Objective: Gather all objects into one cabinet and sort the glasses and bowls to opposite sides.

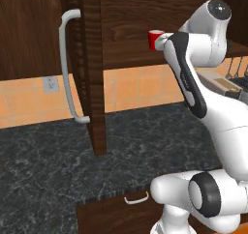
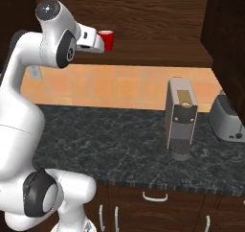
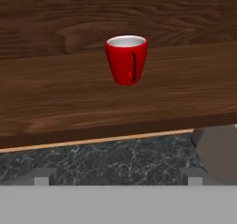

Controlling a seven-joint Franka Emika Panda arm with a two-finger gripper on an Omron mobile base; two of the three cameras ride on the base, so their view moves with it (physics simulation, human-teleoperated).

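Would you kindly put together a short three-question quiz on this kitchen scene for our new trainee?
1. True or false: the gripper is shut on the red mug.
2. What does the red mug stand on? A) the dark stone counter B) the wooden shelf C) the toaster
3. Fill in: in the right base view, the coffee machine stands to the ___ of the toaster.

Key:
1. False. The fingers are spread wide, short of the mug, which stands free.
2. B, the wooden shelf.
3. Left.
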